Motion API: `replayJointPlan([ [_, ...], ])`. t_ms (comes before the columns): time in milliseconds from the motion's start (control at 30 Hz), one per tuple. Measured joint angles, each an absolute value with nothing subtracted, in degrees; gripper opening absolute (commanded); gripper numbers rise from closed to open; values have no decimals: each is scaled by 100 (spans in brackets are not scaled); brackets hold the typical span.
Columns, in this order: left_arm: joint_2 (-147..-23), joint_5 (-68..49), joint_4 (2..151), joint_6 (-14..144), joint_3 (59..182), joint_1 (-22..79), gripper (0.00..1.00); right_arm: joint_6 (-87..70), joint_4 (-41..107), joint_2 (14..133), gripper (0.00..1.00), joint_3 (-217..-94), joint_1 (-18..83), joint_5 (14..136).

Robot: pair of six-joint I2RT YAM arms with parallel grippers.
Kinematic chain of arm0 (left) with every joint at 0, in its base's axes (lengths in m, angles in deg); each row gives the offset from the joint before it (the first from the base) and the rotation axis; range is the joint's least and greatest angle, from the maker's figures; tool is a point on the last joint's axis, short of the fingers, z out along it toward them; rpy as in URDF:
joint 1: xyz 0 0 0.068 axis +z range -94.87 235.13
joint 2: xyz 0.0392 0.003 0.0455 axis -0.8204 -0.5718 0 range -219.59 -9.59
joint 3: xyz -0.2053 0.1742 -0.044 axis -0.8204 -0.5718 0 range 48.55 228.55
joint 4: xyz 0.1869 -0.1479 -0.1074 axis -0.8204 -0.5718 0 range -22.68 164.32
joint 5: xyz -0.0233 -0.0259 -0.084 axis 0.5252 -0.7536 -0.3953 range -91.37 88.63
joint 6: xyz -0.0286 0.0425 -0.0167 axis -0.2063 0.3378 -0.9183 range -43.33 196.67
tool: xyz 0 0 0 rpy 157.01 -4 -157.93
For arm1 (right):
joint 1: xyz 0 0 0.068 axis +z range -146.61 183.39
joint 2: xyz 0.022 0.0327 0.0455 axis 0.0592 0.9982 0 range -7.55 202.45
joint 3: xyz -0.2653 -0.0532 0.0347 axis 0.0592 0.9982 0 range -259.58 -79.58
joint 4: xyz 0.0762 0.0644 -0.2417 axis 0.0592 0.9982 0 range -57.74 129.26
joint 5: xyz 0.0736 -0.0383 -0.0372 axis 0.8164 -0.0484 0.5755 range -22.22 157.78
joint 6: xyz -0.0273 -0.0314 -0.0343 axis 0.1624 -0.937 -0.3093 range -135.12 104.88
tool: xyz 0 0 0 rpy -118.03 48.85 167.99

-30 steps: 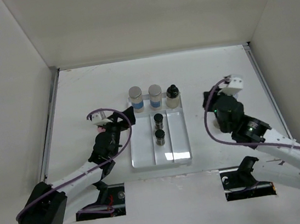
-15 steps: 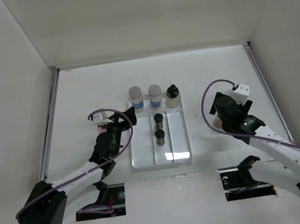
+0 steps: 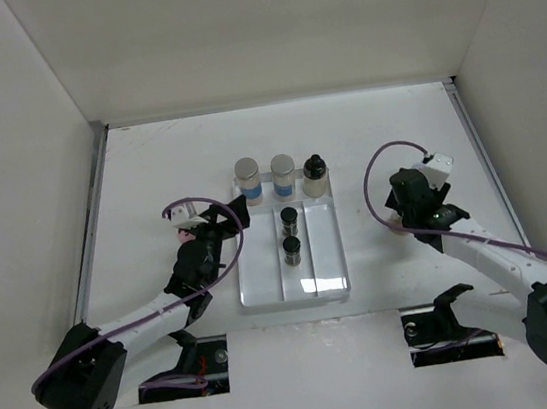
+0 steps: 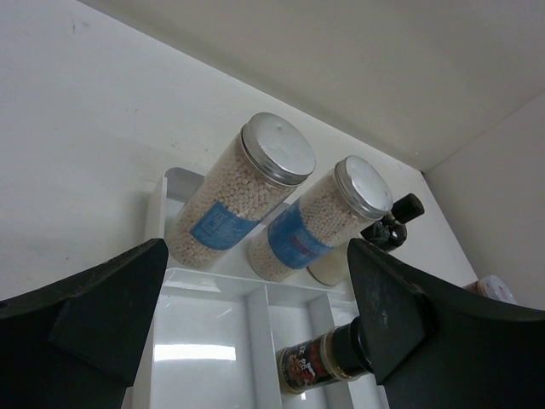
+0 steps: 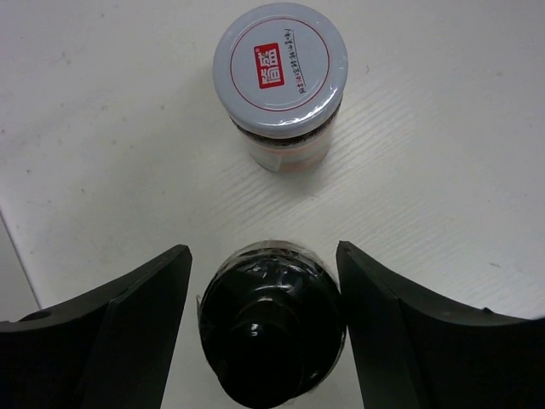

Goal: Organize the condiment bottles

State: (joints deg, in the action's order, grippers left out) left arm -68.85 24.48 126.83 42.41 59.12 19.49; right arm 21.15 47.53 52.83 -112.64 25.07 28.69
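Right wrist view: the right gripper (image 5: 262, 249) flanks a black-capped jar (image 5: 272, 332) at lower centre, fingers close beside its cap; whether they grip it I cannot tell. Pushing forward could topple the silver-lidded jar (image 5: 279, 64) just above. The left gripper (image 4: 255, 256) is spread and empty, facing the tray (image 4: 170, 183). In the top view, the right arm (image 3: 481, 250) hides one loose jar and part of the other.

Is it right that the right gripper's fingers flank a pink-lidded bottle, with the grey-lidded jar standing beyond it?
Not quite: the right wrist view shows the right gripper flanking a black-capped bottle, not a pink-lidded one. The grey-lidded jar does stand beyond it.
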Motion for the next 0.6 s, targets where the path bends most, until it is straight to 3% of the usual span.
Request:
replayJointPlan([
  [267, -6889, 2446, 12740, 4241, 5912, 1984, 87, 2159, 4611, 5227, 59, -11240, 2524, 3037],
  [600, -6896, 2446, 12770, 4241, 5912, 1982, 87, 2021, 4829, 4676, 56, -11430, 3140, 2897],
])
